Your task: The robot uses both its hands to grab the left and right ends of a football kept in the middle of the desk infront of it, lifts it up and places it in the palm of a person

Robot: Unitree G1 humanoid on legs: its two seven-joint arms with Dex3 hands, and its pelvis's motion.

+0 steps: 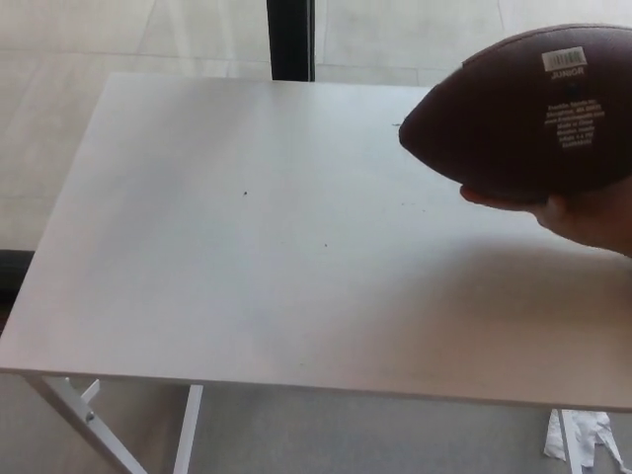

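The desk is the largest thing before me, a pale grey top that fills most of the view, with a white leg at about 7 o'clock. Nothing lies on it except a few tiny dark specks.

The football is next in size. It is at about 2 o'clock, lifted above the desk and resting on a person's hand, which supports it from below. One pointed end looks toward the middle of the desk. So I judge the handover as done.

The ball seems to me light and firm, with a pebbled brown skin that gives some friction. Its tapering ends are the natural places to press from both sides; the wide middle would slip out of my short fingers.

I see neither of my hands, left or right, so I cannot say how their fingers stand.

The far end of the ball is cut off by the picture's edge, like most of the person's hand. The small white print under the barcode label is too fine to read fully.
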